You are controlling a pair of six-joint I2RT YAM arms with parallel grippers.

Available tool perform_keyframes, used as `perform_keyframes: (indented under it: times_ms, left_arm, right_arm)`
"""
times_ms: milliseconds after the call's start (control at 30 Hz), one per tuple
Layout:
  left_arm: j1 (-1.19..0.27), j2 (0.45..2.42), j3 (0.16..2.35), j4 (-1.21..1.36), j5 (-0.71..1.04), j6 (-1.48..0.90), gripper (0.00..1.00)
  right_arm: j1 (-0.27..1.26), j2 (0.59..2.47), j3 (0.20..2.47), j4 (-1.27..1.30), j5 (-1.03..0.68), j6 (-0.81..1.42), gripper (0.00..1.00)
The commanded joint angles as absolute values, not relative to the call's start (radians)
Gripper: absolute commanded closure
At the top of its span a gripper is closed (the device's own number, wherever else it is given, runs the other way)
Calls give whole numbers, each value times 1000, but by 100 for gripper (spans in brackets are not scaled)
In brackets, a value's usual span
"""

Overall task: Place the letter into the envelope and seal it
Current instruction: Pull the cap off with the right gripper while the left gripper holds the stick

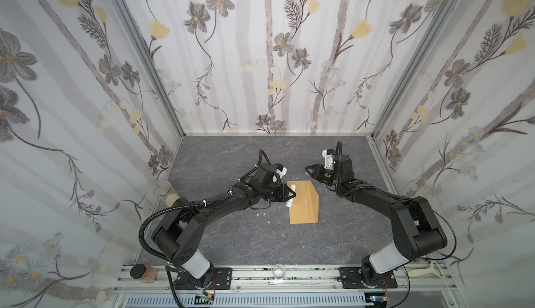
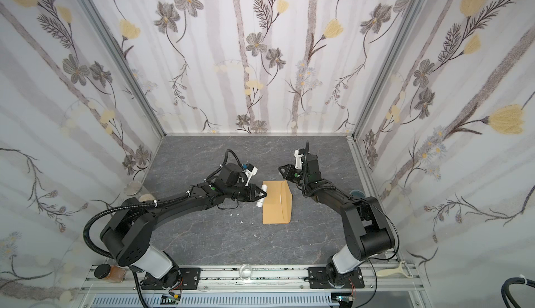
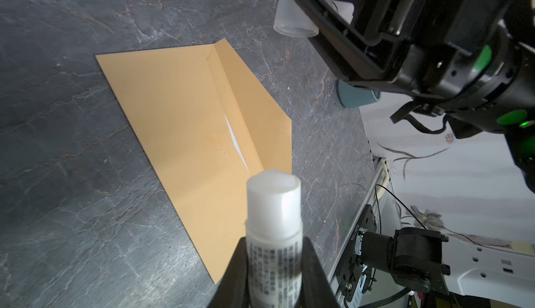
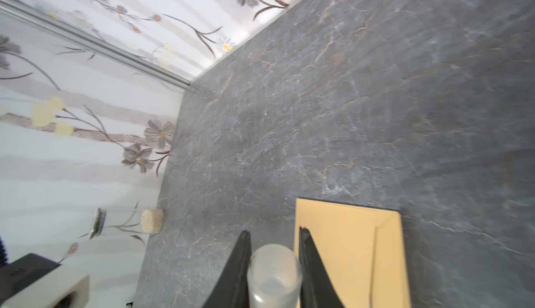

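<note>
Left side: we note the left gripper (image 1: 293, 195) closed narrowly on a small white glue stick with grey printing on its barrel (image 1: 290, 201). The wrist view shows the two black fingers (image 3: 240, 266) clamping the barrel, with the cap off and the white glue end (image 3: 273, 185) exposed. In both top views the stick lies across the fingertips, over the near-left edge of the envelope. We cannot tell whether the glue touches the paper.

A few small white crumbs (image 1: 262, 213) lie on the grey marble-patterned tabletop (image 1: 231, 234) just in front of this gripper.

Centre: the long tan kraft-paper envelope (image 1: 302, 205) lies flat on the table between the two arms. Its flap (image 3: 254, 95) is open along the long edge nearer the right arm, raised off the body rather than folded down. In the left wrist view we see a thin white sliver of the letter (image 3: 236, 138) in the envelope's mouth, just under the fold. The rest of the sheet is hidden inside.

Right side: the right gripper (image 1: 306, 169) hangs near the envelope's far right corner, apart from it. Its fingers (image 4: 307, 251) are pinched on a translucent round cap (image 4: 273, 274). The same cap also shows in the left wrist view (image 3: 292, 17).
</note>
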State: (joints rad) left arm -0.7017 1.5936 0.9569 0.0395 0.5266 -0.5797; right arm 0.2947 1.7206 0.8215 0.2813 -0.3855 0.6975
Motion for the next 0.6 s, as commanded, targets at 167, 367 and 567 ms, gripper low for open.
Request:
perform_keyframes:
  times_ms: [167,367,567]
  left_arm:
    - [-648,1597,982,57,539,-574,100]
    - [-602,1600,1004,57,563,-562,100]
    - [-551,1595,1013,58,580,-555,100]
  right_arm:
    - [216,1710,801,52,-280,635,92]
    - [183,1741,834,-66,-209,637,92]
    - [165,1814,928,-195,-137,632,90]
